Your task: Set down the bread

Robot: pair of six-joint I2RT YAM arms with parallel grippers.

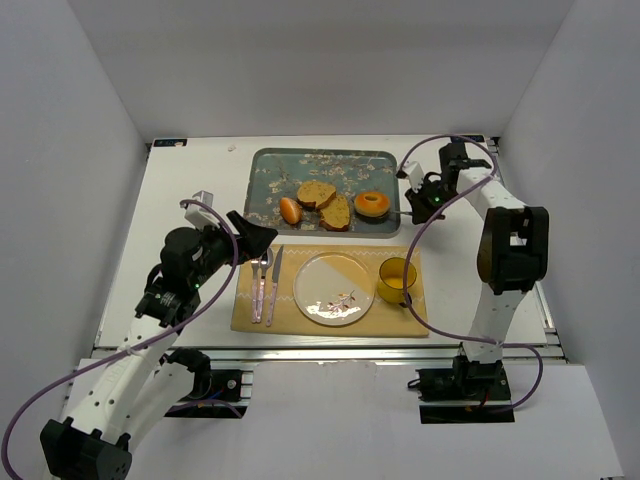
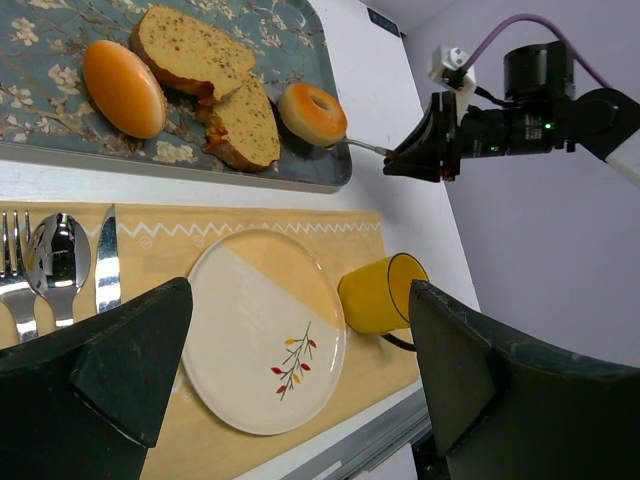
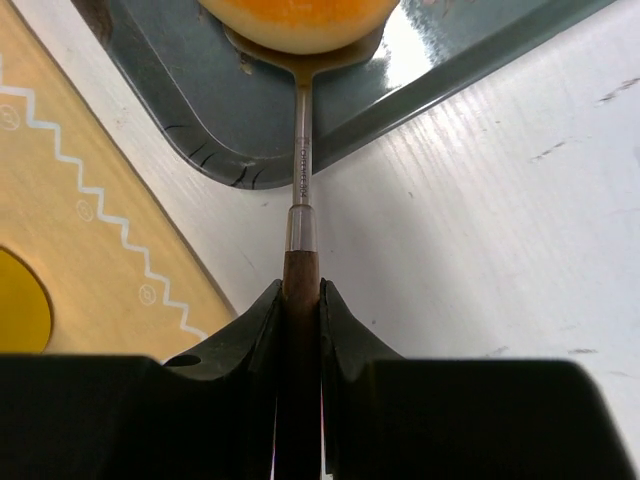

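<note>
Tray behind, placemat in front, both on the tabletop.
On the tray lie, left to right, a roll, two bread slices and the bagel, which sits on a spatula crossing the right rim. On the placemat: fork, spoon, knife at left, plate in the middle, cup at right.

In the right wrist view the top edge cuts the bread down to its lower rim. The head of the utensil lies mostly hidden beneath it and is perhaps a flat blade. The wooden handle vanishes between the fingers of the right gripper. The left edge crops the yellow cup. In the left wrist view the edge crops the fork.
</note>
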